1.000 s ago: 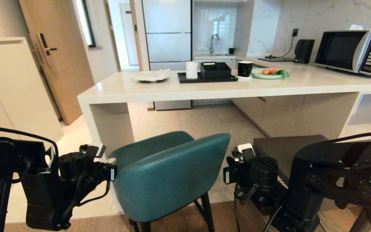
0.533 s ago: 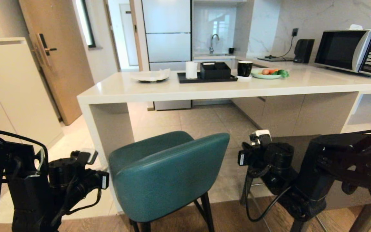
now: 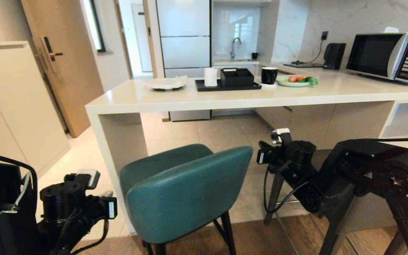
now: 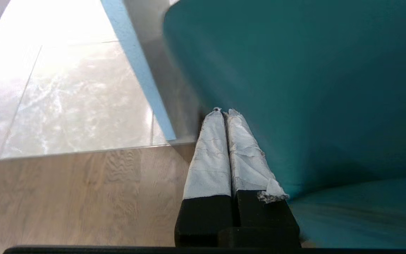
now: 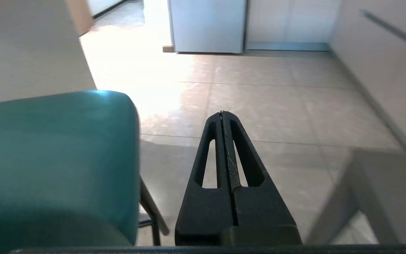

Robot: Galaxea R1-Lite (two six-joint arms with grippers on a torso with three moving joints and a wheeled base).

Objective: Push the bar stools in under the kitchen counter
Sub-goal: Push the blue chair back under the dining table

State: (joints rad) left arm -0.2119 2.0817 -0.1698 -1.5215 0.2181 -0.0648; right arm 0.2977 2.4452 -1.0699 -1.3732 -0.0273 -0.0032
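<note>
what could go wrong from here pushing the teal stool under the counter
The shut left gripper sits low at the teal stool's curved side, so a push there could slip off or twist it toward the counter's end panel. The shut right gripper is clear of it, between it and the grey stool, giving no steadying.
</note>
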